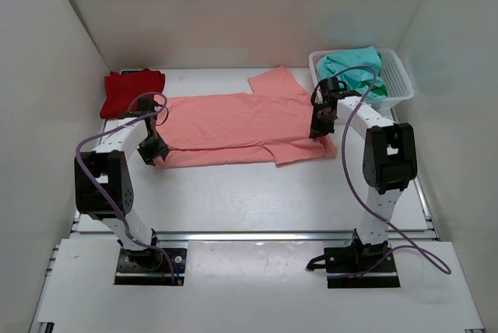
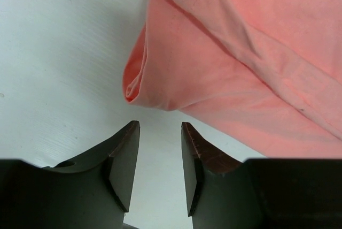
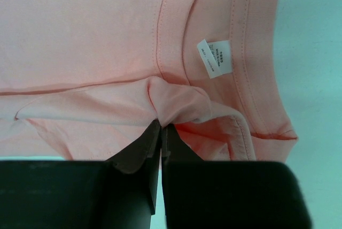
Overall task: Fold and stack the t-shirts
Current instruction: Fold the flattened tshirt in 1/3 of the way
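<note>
Right wrist view: a white tag (image 3: 215,59) inside the collar of the pink shirt (image 3: 96,31) carries print too small to read. The right gripper (image 3: 162,128) pinches a fold of that shirt below the collar. The left gripper (image 2: 159,127) stands spread and empty beside its hem. Overhead, it lies mid-frame on a white table (image 1: 257,193), with a red shirt (image 1: 132,92) upper left and a green shirt (image 1: 354,64) in a basket (image 1: 401,88) upper right.

Three plain shirts.
Pink shirt (image 1: 233,119) lies flat in the middle, near edge folded over; red shirt (image 1: 132,92) sits folded far left; green shirt (image 1: 354,64) is bunched in a basket (image 1: 401,88).
</note>
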Action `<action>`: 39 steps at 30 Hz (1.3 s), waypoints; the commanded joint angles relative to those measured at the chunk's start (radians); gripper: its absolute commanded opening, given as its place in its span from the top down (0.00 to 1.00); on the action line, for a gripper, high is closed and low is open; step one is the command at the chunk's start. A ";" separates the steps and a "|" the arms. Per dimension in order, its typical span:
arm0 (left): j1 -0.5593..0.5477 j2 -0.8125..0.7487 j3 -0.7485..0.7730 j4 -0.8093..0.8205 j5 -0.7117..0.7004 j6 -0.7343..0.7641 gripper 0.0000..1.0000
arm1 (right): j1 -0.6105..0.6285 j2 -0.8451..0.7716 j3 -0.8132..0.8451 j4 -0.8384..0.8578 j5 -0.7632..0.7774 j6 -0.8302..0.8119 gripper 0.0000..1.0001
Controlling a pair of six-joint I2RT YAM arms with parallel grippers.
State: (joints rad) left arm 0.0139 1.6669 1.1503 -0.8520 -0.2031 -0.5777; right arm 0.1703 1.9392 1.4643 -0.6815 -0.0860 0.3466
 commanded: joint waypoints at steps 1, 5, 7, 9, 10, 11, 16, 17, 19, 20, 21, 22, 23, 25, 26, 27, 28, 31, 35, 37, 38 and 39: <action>-0.031 -0.024 -0.041 0.027 -0.021 -0.008 0.52 | 0.005 -0.025 0.024 0.008 0.020 0.000 1.00; -0.031 -0.021 -0.084 0.077 -0.064 -0.019 0.55 | -0.002 -0.019 0.022 0.007 0.025 -0.004 1.00; -0.031 -0.001 -0.077 0.099 -0.107 -0.011 0.54 | 0.000 -0.022 0.021 0.011 0.014 -0.008 1.00; -0.031 0.033 -0.057 0.090 -0.131 -0.017 0.57 | 0.001 -0.023 0.019 0.010 0.017 -0.004 0.99; -0.028 0.039 -0.038 0.082 -0.149 -0.008 0.56 | 0.000 -0.026 0.010 0.013 0.019 -0.004 1.00; -0.026 0.053 -0.029 0.083 -0.165 -0.011 0.59 | 0.000 -0.026 0.011 0.014 0.022 -0.006 1.00; -0.017 0.047 -0.029 0.085 -0.180 0.016 0.76 | -0.017 -0.039 -0.004 0.019 0.019 -0.011 1.00; -0.017 0.042 -0.024 0.099 -0.174 0.012 0.72 | -0.011 -0.042 -0.002 0.020 0.022 -0.009 1.00; -0.014 0.027 -0.043 0.105 -0.176 0.012 0.53 | -0.014 -0.034 -0.009 0.020 0.028 -0.009 1.00; -0.014 0.024 -0.043 0.106 -0.177 0.009 0.50 | -0.011 -0.043 -0.010 0.022 0.022 -0.006 1.00; -0.017 0.021 -0.050 0.110 -0.174 0.004 0.49 | -0.012 -0.042 -0.012 0.019 0.019 -0.009 1.00; -0.020 0.017 -0.049 0.114 -0.176 -0.001 0.47 | -0.014 -0.043 -0.009 0.020 0.019 -0.006 0.99; -0.020 0.020 -0.050 0.114 -0.171 0.001 0.46 | -0.011 -0.045 -0.012 0.019 0.022 -0.003 1.00; -0.023 0.019 -0.051 0.104 -0.182 -0.005 0.46 | -0.014 -0.046 -0.016 0.020 0.022 -0.011 1.00; -0.025 0.019 -0.050 0.113 -0.183 -0.004 0.45 | -0.011 -0.049 -0.016 0.017 0.019 -0.006 1.00; -0.023 0.014 -0.058 0.117 -0.180 -0.001 0.45 | -0.008 -0.051 -0.016 0.022 0.019 -0.015 1.00; -0.016 0.011 -0.061 0.125 -0.193 0.001 0.44 | -0.014 -0.046 -0.019 0.022 0.015 -0.006 1.00; -0.019 0.022 -0.072 0.139 -0.216 -0.001 0.44 | -0.018 -0.046 -0.022 0.025 0.023 -0.006 1.00; -0.017 0.056 -0.055 0.137 -0.251 -0.002 0.59 | -0.015 -0.042 -0.012 0.022 0.012 -0.008 1.00; -0.020 0.063 -0.054 0.131 -0.256 -0.008 0.91 | -0.014 -0.042 -0.012 0.016 0.009 -0.011 1.00; -0.017 0.062 -0.047 0.130 -0.260 -0.007 1.00 | -0.014 -0.034 -0.012 0.016 0.011 -0.011 1.00; -0.017 0.057 -0.050 0.125 -0.259 -0.002 1.00 | -0.014 -0.040 -0.015 0.020 0.018 -0.008 1.00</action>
State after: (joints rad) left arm -0.0059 1.7386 1.0855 -0.7319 -0.4210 -0.5808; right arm 0.1669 1.9388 1.4467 -0.6724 -0.0872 0.3462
